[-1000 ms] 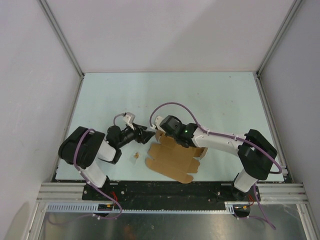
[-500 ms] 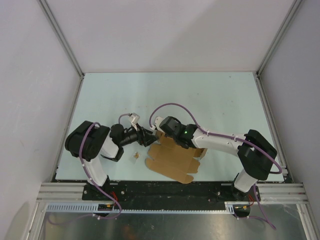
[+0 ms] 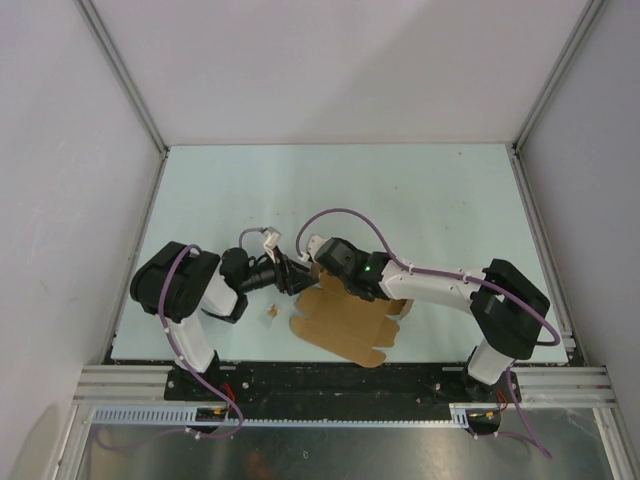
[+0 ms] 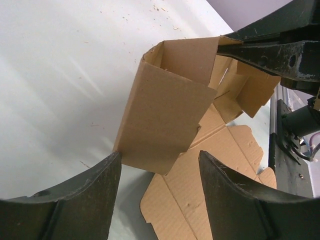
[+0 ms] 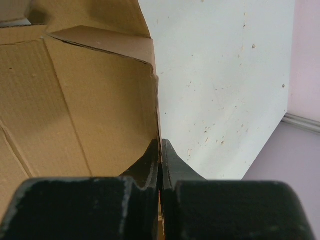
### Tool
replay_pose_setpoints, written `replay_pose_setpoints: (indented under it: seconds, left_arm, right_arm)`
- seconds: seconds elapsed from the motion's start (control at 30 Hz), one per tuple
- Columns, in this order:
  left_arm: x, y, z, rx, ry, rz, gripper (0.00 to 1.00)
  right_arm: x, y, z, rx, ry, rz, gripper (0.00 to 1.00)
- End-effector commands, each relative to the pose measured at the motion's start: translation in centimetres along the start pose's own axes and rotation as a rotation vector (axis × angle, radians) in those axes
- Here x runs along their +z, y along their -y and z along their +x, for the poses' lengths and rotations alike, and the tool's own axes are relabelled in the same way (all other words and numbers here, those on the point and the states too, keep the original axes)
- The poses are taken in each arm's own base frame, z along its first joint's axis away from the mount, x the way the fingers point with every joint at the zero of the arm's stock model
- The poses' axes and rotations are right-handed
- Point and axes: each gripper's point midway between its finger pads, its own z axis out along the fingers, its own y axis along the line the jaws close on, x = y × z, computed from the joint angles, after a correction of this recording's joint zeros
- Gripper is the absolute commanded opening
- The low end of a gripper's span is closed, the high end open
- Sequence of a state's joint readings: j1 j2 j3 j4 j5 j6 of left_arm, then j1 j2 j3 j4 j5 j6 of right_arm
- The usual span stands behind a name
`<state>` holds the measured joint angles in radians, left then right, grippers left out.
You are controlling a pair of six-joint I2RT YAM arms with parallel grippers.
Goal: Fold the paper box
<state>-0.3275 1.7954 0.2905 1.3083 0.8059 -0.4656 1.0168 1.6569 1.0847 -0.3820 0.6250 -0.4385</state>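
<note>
Flap [image 5: 100,115] of paper box [image 4: 162,107] pinched in right tool [image 5: 161,150], left tool [image 4: 160,157] spread wide just beside it

Place: a robot test cell in a lab is indicated.
Enclosure: plain white panels [image 3: 330,60] are set around three sides and joined by aluminium profiles [image 3: 120,75].
Work surface: a pale green tabletop [image 3: 420,190] is fenced in by the panels.
Mounting: two robot arms [image 3: 185,300] are bolted beside a metal rail [image 3: 120,383] at the near edge.
Wiring: purple cables [image 3: 345,210] are run along the arms, and a slotted cable duct [image 3: 150,414] is fixed below.
</note>
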Motion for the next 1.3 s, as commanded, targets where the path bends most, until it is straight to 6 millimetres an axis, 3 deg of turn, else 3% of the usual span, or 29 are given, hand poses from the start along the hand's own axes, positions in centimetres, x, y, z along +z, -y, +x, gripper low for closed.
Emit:
replay_pose_setpoints:
  seconds: [0.0,0.4,0.77,1.07,1.27]
  left_arm:
    - [0.4,4.2,-5.9,0.257,0.205,0.17,0.67]
    - [-0.4,5.5,-5.6,0.25,0.206,0.189,0.6]
    - [-0.8,6.7,-4.8,0.245,0.199,0.199,0.57]
    - [-1.6,6.7,-3.9,0.237,0.203,0.162,0.55]
    - [-2.3,6.7,-4.8,0.266,0.228,0.154,0.54]
  right_arm:
    - [0.0,-0.2,-0.5,0.041,0.01,0.03,0.0]
    - [-0.6,-0.3,-1.1,0.083,0.018,0.123,0.0]
    - [-1.2,-1.7,-1.6,0.093,0.032,0.166,0.0]
    - [-1.7,-1.9,-1.2,0.113,0.015,0.272,0.0]
    - [-1.5,-2.8,-1.0,0.091,0.007,0.3,0.0]
